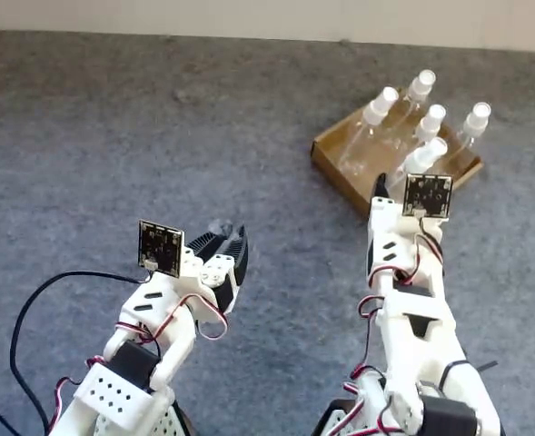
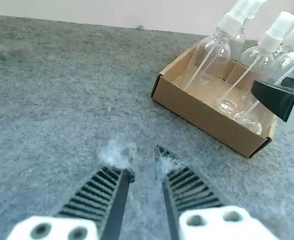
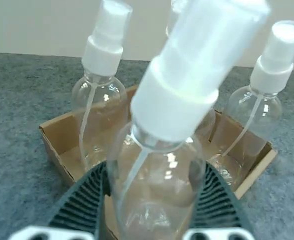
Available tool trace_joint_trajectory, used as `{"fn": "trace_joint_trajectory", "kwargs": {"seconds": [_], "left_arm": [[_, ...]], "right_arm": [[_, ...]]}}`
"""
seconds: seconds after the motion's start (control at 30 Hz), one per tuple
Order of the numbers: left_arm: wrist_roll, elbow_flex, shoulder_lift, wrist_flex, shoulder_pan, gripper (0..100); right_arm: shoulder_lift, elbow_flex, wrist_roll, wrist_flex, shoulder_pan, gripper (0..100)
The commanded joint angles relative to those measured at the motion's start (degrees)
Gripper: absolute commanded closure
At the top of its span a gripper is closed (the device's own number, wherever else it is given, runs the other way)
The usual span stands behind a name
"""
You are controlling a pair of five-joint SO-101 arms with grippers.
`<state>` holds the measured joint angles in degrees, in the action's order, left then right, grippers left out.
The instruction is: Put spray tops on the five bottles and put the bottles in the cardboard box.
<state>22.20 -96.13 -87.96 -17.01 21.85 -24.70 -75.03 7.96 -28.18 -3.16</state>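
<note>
The cardboard box (image 1: 332, 168) lies at the far right of the table with several clear bottles with white spray tops standing in it, such as one (image 1: 376, 113) at its left. My right gripper (image 1: 392, 186) is at the box's near edge, shut on one more capped bottle (image 1: 421, 159) that leans away from the arm. In the right wrist view this bottle (image 3: 186, 95) sits between the black fingers (image 3: 84, 200); its base is hidden. My left gripper (image 2: 144, 162) hovers low over the bare carpet, well left of the box (image 2: 206, 117), slightly open and holding nothing.
Grey carpet covers the table, and whitish, see-through material is stuck on the tips of the left fingers. A black cable (image 1: 31, 304) loops at the lower left. A pale wall runs along the far edge.
</note>
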Motion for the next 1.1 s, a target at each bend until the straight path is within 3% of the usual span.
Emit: {"fn": "trace_joint_trajectory", "kwargs": {"seconds": [0.0,0.87,1.07], "left_arm": [[-0.62,-1.36,-0.66,0.09,-0.31,98],[-0.62,-1.36,-0.66,0.09,-0.48,98],[-0.62,-1.36,-0.66,0.09,-0.48,98]], "right_arm": [[1.71,3.74,-0.62,-3.56,-0.84,92.8],[8.31,3.74,-0.18,-5.32,-0.84,92.7],[8.4,3.74,-0.18,-5.23,-0.84,83.7]]}}
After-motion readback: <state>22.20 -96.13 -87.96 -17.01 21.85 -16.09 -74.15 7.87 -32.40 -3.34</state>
